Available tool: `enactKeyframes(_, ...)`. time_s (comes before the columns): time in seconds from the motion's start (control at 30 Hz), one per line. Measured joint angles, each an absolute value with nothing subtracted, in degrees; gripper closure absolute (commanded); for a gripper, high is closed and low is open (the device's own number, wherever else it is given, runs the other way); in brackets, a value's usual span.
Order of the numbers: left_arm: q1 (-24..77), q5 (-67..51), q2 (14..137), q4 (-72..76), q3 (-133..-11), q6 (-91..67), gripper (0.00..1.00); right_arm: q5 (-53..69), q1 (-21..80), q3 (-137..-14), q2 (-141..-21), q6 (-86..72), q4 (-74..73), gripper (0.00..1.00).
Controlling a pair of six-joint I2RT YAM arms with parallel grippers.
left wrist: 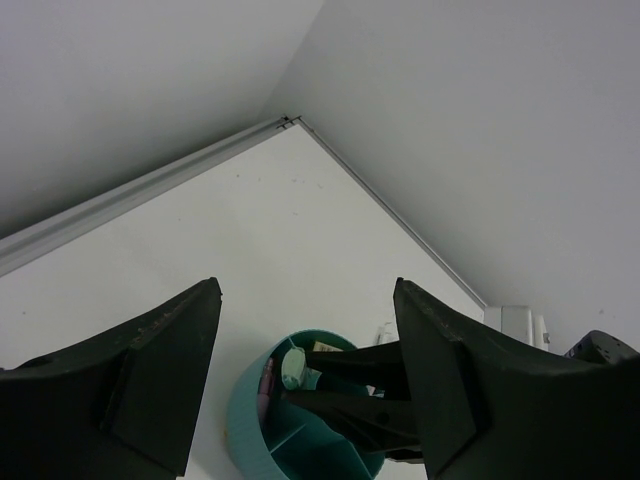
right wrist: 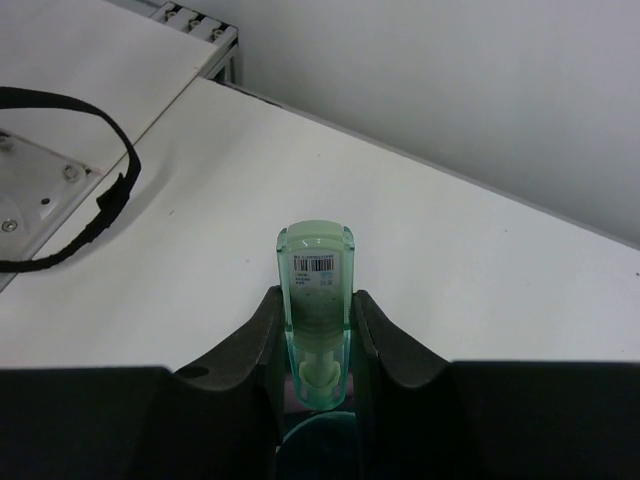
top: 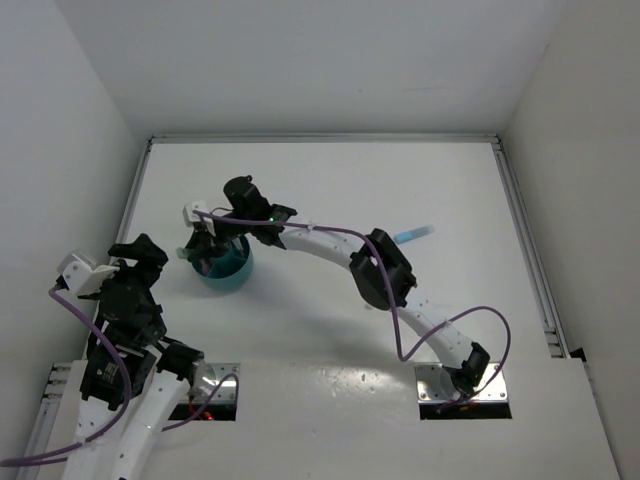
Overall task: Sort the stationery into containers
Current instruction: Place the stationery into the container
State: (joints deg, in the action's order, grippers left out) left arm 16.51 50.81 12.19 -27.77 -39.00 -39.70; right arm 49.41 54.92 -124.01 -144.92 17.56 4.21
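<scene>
Bench first: we see a broad white bench (top: 330,190) walled in white on three sides, with both arms bolted at its near edge. Our right arm (top: 335,245), white with black joints and a purple cable (top: 440,325) looping along it, reaches far across into the left half of the bench. Our left arm (top: 125,320) is folded close to its base by the left wall, wrist raised.

Between the two wrists stands the round dark-teal cup (top: 232,275), upright, left of the bench's centre. From the left wrist we look down into its lighter teal inside, split by thin dividers. Something pinkish lies in one compartment; we cannot tell what it is.

Our right gripper (top: 205,245) hangs over the cup's mouth, its fingers pinching a marker. Our left gripper (left wrist: 305,290) is spread wide with nothing between its fingers, just beside the cup on its left and facing it.

A blue-capped clear tube (top: 415,233) lies flat on the bench, well apart from the cup to the right, partly hidden behind the right arm's elbow.

The stubby translucent pale-green marker (right wrist: 317,265) carries a small barcode label. Its rounded end sticks out past the right fingertips, beyond the cup's left rim.
</scene>
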Motion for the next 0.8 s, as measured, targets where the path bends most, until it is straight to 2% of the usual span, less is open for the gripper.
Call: enactKeyframes(0.8,16.5,50.8,12.2,-27.8,-39.0,-39.7,0.25,49.4,56.9,-125.9,-143.5,25.3,-5.0,0.98)
